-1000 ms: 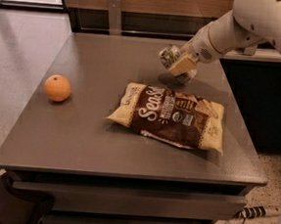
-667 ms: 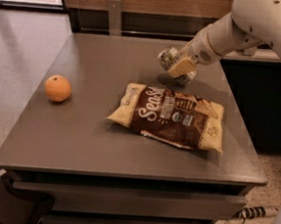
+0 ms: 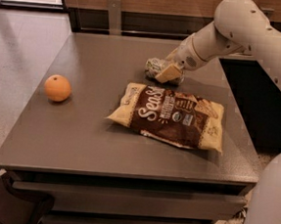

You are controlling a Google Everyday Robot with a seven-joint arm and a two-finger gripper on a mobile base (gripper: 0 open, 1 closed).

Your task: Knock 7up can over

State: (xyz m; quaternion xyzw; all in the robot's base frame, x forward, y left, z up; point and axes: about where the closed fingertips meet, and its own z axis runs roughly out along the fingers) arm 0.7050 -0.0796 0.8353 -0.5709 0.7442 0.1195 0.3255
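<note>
The 7up can (image 3: 154,67), silver with green markings, lies tipped on its side on the grey table (image 3: 90,129), just behind the chip bag. My gripper (image 3: 167,73) is at the can's right part, touching it and covering part of it, low over the table. The white arm (image 3: 221,35) reaches in from the upper right.
A brown and cream Sea Salt chip bag (image 3: 172,116) lies flat in front of the can. An orange (image 3: 57,87) sits at the table's left. A dark counter (image 3: 260,95) stands to the right of the table, and a wooden wall runs behind.
The gripper and the can have moved left and toward the front. The can now sits lower, on its side on the table. The chip bag and the orange have not moved.
</note>
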